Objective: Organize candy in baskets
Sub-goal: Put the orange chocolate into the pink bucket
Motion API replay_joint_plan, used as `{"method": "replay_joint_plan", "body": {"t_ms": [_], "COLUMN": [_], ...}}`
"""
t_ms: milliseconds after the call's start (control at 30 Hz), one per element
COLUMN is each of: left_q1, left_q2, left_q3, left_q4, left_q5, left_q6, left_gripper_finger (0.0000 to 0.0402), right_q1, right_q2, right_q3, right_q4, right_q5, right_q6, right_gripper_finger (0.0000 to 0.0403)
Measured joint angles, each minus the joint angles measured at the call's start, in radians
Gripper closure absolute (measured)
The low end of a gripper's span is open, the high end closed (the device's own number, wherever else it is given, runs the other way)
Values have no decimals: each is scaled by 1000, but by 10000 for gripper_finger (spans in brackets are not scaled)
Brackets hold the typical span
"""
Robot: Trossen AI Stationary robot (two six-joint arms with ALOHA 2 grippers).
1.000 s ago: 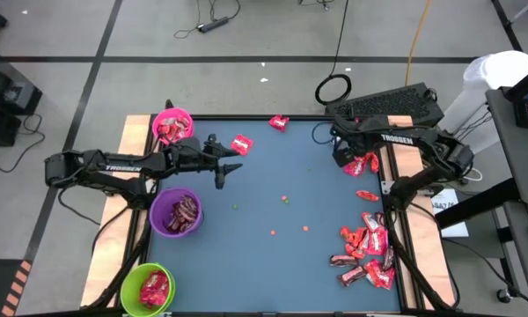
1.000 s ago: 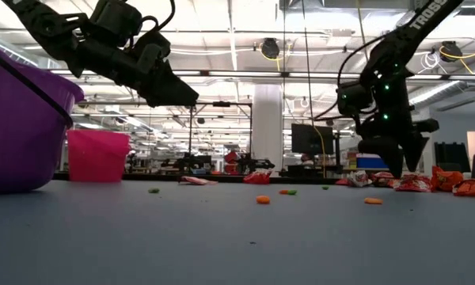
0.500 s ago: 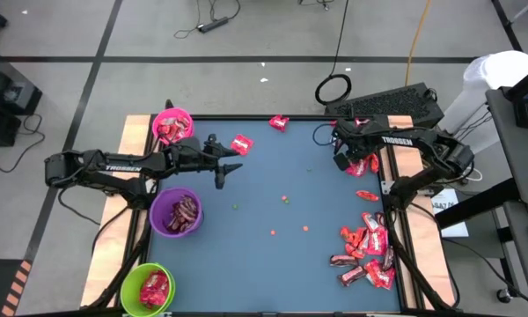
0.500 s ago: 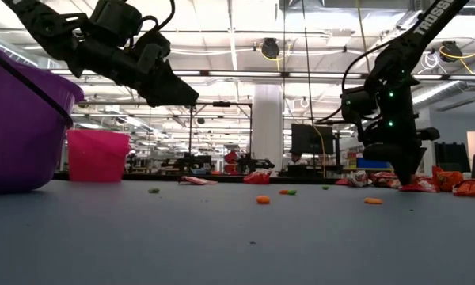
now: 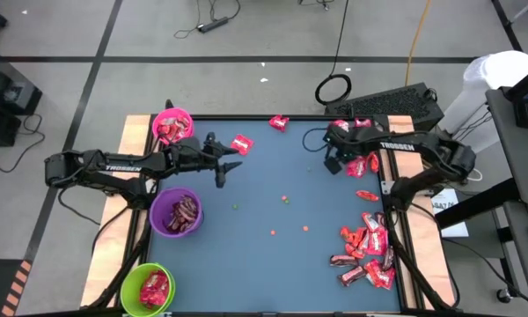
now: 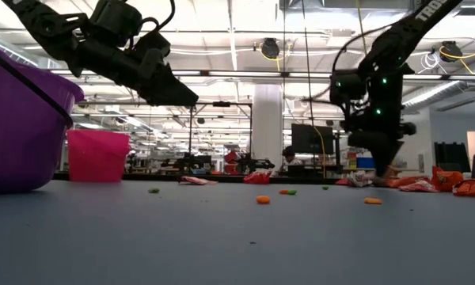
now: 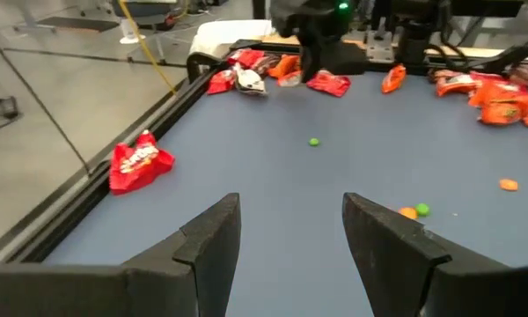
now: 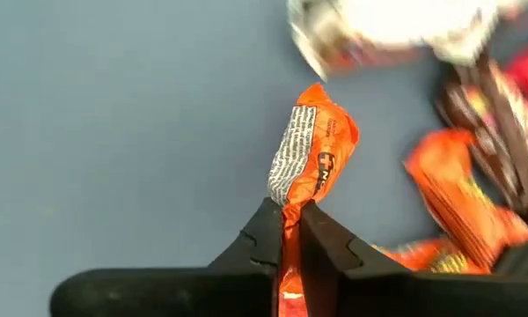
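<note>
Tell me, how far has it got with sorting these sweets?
Partly done. The pink basket, purple basket and green basket each hold candy. The right gripper pinches an orange-red candy; the left gripper hovers open. A candy pile remains on the table's right side.

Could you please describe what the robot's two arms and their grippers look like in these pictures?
Both arms are dark, near-black jointed links with white TROSSEN lettering on the forearms and thin black cables along them. The left gripper ends in two broad, flat, matte black fingers with angular tips. The right gripper has the same dark fingers, and small green indicator lights glow on that arm's wrist housing in the low view.
</note>
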Motion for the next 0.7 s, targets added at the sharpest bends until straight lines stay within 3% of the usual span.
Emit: {"method": "replay_joint_plan", "body": {"t_ms": [267,400,700], "left_q1": [0,0,-44], "left_q2": [0,33,202], "left_q3": [0,0,1], "left_q4": [0,41,325], "left_q5": [6,73,134], "left_q6": [-4,-39,-126], "left_gripper_finger": [195,195,195], "right_q1": [179,256,397], "right_q2": [-32,-32,-8], "right_q3": [0,0,0], "right_q4": [258,453,974], "right_q5": [2,0,-149], "right_q6": [-32,-104,-295], "right_gripper_finger": [391,392,392]}}
